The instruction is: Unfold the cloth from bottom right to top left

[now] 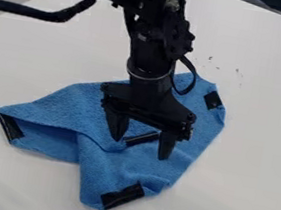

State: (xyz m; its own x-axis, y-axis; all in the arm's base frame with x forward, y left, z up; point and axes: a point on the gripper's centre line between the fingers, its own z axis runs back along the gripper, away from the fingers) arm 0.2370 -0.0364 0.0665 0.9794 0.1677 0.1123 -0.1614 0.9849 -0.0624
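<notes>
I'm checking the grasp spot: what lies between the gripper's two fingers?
In the camera view, a black strip on the blue cloth, between the open gripper's fingers.

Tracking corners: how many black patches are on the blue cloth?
4 patches: one left, one upper right, one bottom, one between the gripper's fingers; cloth folds may hide more.

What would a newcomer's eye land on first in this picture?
Probably the bright blue cloth, lying rumpled and partly folded in the middle of the white table. Next, the black robot arm coming in from the top, its gripper open over the cloth. Then the black patches at the cloth's corners, such as the one nearest the camera.
</notes>
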